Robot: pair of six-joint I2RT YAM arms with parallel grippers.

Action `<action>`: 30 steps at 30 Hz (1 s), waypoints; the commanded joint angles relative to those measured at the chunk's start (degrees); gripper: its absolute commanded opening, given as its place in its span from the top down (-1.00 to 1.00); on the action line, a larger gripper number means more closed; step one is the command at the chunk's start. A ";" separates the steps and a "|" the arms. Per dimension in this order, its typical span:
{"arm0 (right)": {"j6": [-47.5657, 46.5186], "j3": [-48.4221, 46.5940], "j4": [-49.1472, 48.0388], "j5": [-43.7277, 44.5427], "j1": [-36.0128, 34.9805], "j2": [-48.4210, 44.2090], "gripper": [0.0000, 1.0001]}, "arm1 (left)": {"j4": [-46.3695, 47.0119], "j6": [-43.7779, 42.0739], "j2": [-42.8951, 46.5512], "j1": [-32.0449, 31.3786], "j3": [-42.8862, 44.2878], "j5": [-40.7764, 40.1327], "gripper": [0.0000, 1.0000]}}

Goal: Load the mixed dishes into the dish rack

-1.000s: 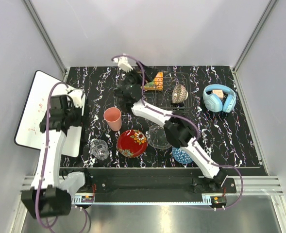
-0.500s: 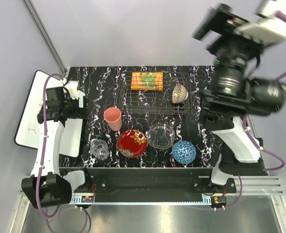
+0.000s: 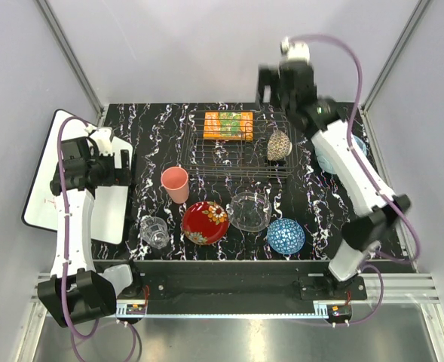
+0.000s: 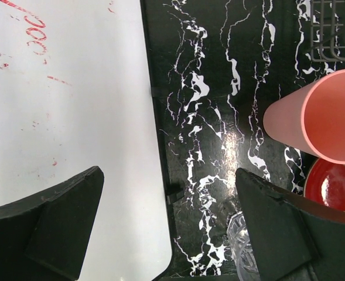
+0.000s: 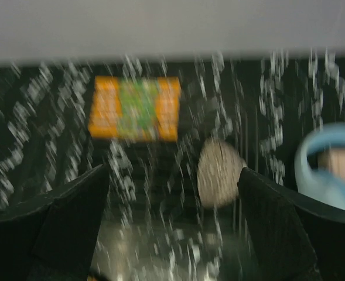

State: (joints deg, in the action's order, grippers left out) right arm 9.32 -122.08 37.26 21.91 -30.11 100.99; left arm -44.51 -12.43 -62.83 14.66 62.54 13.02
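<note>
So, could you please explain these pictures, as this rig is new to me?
A left arm and right arm are bolted at the table's near edge. The overhead picture shows everything; the other two come from wrist cameras looking past each arm's dark fingers. The left end effector hangs open over the white board's edge; the right end effector, blurred, is open, raised, facing the rack. Neither holds anything. In the rack lie a box and a beige bowl. Before it are a pink cup, glass cup, red bowl, clear bowl and blue bowl; headphones lie to its right.
</note>
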 commanded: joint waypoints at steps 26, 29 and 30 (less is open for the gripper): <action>48.78 79.19 27.59 -14.09 1.45 -58.80 -0.85 | -1.98 0.12 1.83 0.20 2.67 1.04 -0.98; 48.77 81.29 28.40 -15.67 1.28 -59.50 -0.85 | -2.25 0.47 1.74 0.29 2.93 1.31 -0.98; 49.12 82.69 27.88 -17.06 1.37 -60.46 -0.85 | -2.16 0.56 1.74 0.20 3.11 1.48 -0.98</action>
State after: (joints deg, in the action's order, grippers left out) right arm 55.42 -42.24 62.78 8.05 -28.80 41.80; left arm -47.27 -12.38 -62.33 14.66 62.67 13.30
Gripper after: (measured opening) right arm 0.928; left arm 0.988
